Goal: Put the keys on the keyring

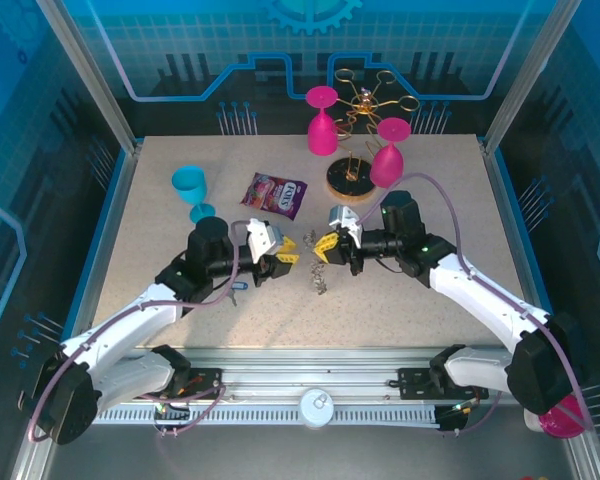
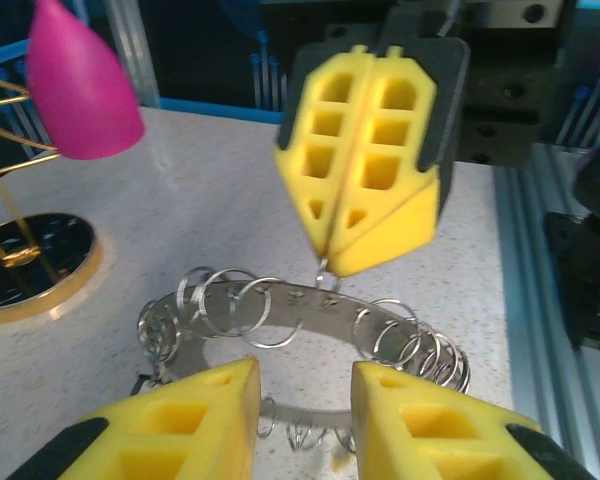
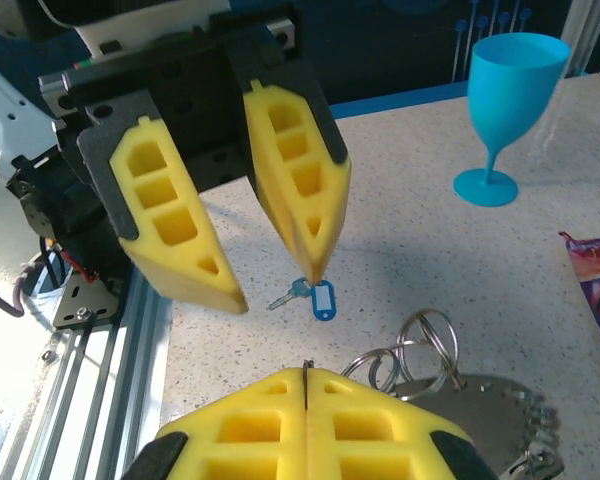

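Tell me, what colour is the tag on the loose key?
The tag is blue; the right wrist view shows it best.

Pose: left arm (image 1: 130,325) is extended from its base at near left and angled to the right. The right arm (image 1: 485,295) is extended from near right and angled to the left. Wrists are held well above the table, and the grippers are pointed at each other mid-workspace, tips near but apart.

On the left gripper (image 1: 283,252) the jaws are seen parted, with a clear gap between the yellow pads (image 2: 195,415) and the fingers tilted downward.

On the right gripper (image 1: 323,247) the jaws are pressed fully together. Its pads (image 3: 245,425) are met along one seam, and the tip is pointed mostly sideways.
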Action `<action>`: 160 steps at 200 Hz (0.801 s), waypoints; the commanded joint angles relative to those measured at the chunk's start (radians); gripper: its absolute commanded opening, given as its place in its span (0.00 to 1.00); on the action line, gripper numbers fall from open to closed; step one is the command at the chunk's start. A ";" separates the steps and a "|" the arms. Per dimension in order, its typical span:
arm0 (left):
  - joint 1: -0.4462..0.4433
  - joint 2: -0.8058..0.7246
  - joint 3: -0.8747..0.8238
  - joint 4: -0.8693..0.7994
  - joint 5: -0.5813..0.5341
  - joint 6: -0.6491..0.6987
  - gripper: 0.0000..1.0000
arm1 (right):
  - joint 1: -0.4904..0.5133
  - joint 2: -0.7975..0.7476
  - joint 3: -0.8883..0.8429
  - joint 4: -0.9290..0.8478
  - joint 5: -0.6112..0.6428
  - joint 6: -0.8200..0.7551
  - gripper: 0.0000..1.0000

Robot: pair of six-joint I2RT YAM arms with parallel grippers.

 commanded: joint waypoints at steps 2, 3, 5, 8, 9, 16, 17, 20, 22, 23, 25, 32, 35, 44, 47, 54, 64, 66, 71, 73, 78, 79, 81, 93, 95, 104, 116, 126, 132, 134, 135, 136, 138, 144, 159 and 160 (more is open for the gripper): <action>0.001 0.009 -0.024 0.086 0.127 0.029 0.29 | 0.025 0.015 0.048 0.015 -0.057 -0.060 0.00; 0.000 0.009 -0.025 0.088 0.128 0.030 0.29 | 0.026 0.016 0.049 0.015 -0.057 -0.062 0.00; 0.000 0.009 -0.027 0.091 0.131 0.030 0.29 | 0.027 0.016 0.049 0.013 -0.056 -0.063 0.00; 0.001 0.007 -0.032 0.098 0.133 0.030 0.30 | 0.028 0.018 0.051 0.010 -0.057 -0.068 0.00; 0.000 0.007 -0.033 0.101 0.134 0.030 0.30 | 0.029 0.019 0.052 0.011 -0.055 -0.069 0.00; -0.001 0.007 -0.043 0.118 0.130 0.031 0.31 | 0.033 0.023 0.056 -0.001 -0.054 -0.082 0.00; -0.002 0.007 -0.045 0.119 0.130 0.029 0.31 | 0.034 0.024 0.056 -0.003 -0.054 -0.083 0.00; -0.002 0.007 -0.049 0.126 0.126 0.028 0.31 | 0.035 0.026 0.059 -0.009 -0.055 -0.090 0.00; -0.002 0.009 -0.052 0.129 0.126 0.029 0.31 | 0.037 0.029 0.061 -0.013 -0.057 -0.094 0.00; -0.003 0.009 -0.052 0.132 0.126 0.029 0.31 | 0.037 0.029 0.062 -0.015 -0.058 -0.096 0.00; -0.002 0.008 -0.055 0.136 0.124 0.028 0.31 | 0.038 0.030 0.062 -0.018 -0.059 -0.100 0.00; -0.003 0.010 -0.060 0.145 0.124 0.028 0.31 | 0.042 0.037 0.067 -0.024 -0.061 -0.108 0.00; -0.003 0.012 -0.062 0.148 0.126 0.028 0.31 | 0.043 0.039 0.068 -0.026 -0.062 -0.111 0.00; -0.004 0.015 -0.062 0.147 0.126 0.028 0.31 | 0.047 0.046 0.073 -0.034 -0.070 -0.120 0.00; -0.004 0.018 -0.062 0.145 0.126 0.030 0.31 | 0.047 0.048 0.076 -0.036 -0.071 -0.121 0.00; -0.004 0.021 -0.060 0.138 0.126 0.034 0.31 | 0.050 0.053 0.080 -0.037 -0.074 -0.122 0.00; -0.005 0.025 -0.056 0.129 0.124 0.040 0.31 | 0.053 0.059 0.085 -0.041 -0.080 -0.128 0.00; -0.005 0.026 -0.056 0.127 0.121 0.042 0.30 | 0.054 0.060 0.086 -0.043 -0.081 -0.129 0.00; -0.006 0.029 -0.055 0.123 0.118 0.046 0.31 | 0.054 0.062 0.089 -0.044 -0.084 -0.132 0.00; -0.006 0.029 -0.054 0.121 0.116 0.048 0.31 | 0.056 0.063 0.090 -0.045 -0.084 -0.132 0.00; -0.006 0.030 -0.052 0.119 0.109 0.051 0.31 | 0.058 0.065 0.093 -0.048 -0.088 -0.136 0.00; -0.006 0.030 -0.052 0.118 0.107 0.051 0.31 | 0.059 0.066 0.094 -0.050 -0.088 -0.137 0.00; -0.006 0.031 -0.052 0.118 0.104 0.052 0.31 | 0.060 0.067 0.095 -0.053 -0.089 -0.139 0.00; -0.005 0.033 -0.052 0.118 0.098 0.053 0.30 | 0.066 0.072 0.103 -0.067 -0.088 -0.152 0.00; -0.005 0.033 -0.052 0.118 0.097 0.053 0.30 | 0.066 0.073 0.103 -0.069 -0.088 -0.154 0.00; -0.005 0.037 -0.049 0.118 0.096 0.050 0.30 | 0.069 0.075 0.109 -0.075 -0.089 -0.158 0.00; -0.006 0.041 -0.046 0.111 0.095 0.050 0.29 | 0.072 0.078 0.113 -0.076 -0.092 -0.159 0.00; -0.005 0.043 -0.044 0.108 0.098 0.049 0.29 | 0.077 0.081 0.117 -0.077 -0.091 -0.160 0.00; -0.005 0.043 -0.044 0.110 0.101 0.047 0.29 | 0.081 0.084 0.119 -0.078 -0.090 -0.160 0.00; -0.005 0.045 -0.043 0.112 0.103 0.047 0.28 | 0.081 0.084 0.120 -0.078 -0.090 -0.160 0.00; -0.005 0.045 -0.044 0.112 0.103 0.047 0.28 | 0.081 0.084 0.121 -0.078 -0.090 -0.160 0.00; -0.006 0.045 -0.044 0.112 0.103 0.047 0.28 | 0.081 0.085 0.121 -0.078 -0.090 -0.161 0.00; -0.006 0.045 -0.043 0.112 0.103 0.047 0.28 | 0.083 0.086 0.122 -0.080 -0.090 -0.160 0.00; -0.005 0.046 -0.043 0.114 0.103 0.045 0.27 | 0.086 0.089 0.124 -0.080 -0.090 -0.160 0.00; -0.006 0.050 -0.044 0.116 0.103 0.046 0.24 | 0.094 0.098 0.130 -0.084 -0.091 -0.160 0.00; -0.006 0.049 -0.044 0.116 0.103 0.046 0.24 | 0.095 0.099 0.130 -0.085 -0.091 -0.161 0.00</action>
